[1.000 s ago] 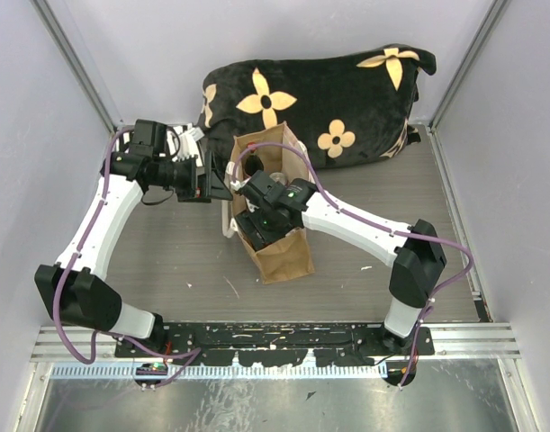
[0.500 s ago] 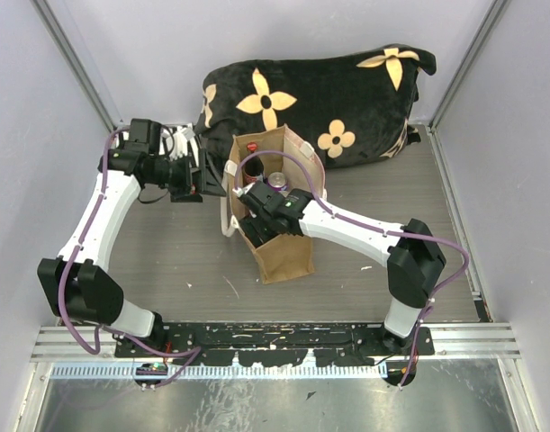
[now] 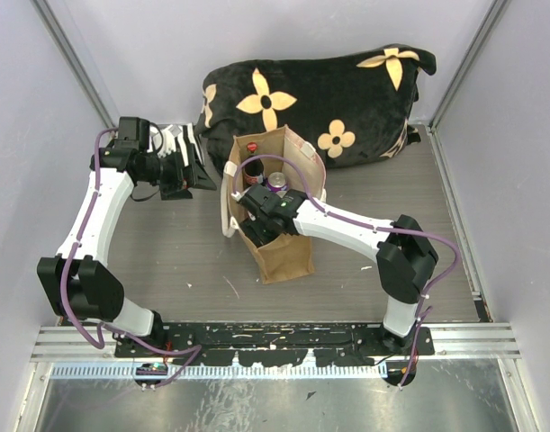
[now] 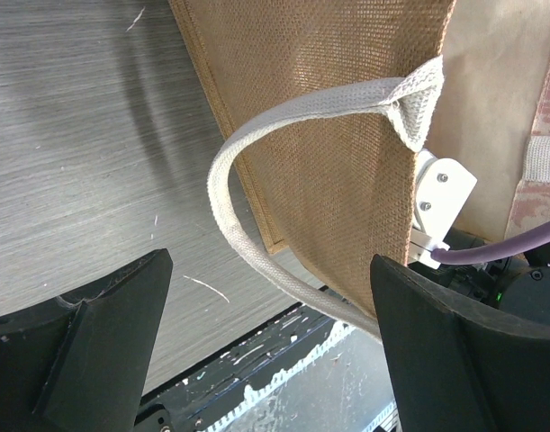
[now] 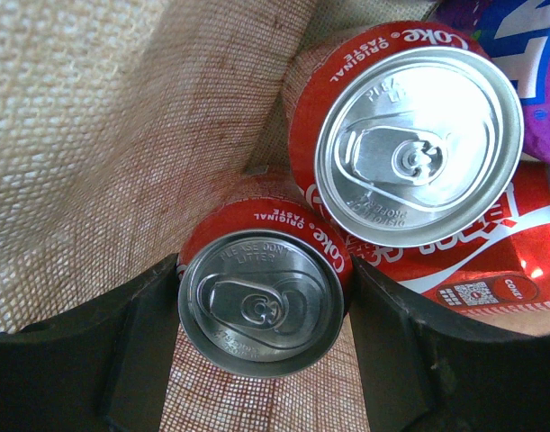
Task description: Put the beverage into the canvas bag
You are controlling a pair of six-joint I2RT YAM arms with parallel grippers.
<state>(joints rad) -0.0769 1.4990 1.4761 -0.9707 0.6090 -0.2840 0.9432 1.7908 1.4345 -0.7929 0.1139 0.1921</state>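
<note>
1. Top external view: the canvas bag stands upright on the grey table, just in front of a black cushion with tan flowers. The right gripper reaches down into the bag's open mouth. The left gripper hovers just beside the bag's left side, near its cream handle. A striped cloth lies behind the left arm.

2. Left wrist view: the left gripper is spread wide and grips nothing. The cream handle loops out from the bag's woven side and hangs in the gap between the two dark fingers, touching neither as far as can be seen.

3. Right wrist view: the right gripper is inside the bag, its jaws pressed against either side of the beverage can, which stands upright with its silver top facing the camera (the red rim reads "Coke"). A second can stands upright just beyond it, touching it, and a third can lies on its side beneath that one. Woven bag fabric fills the left of the view.
</note>
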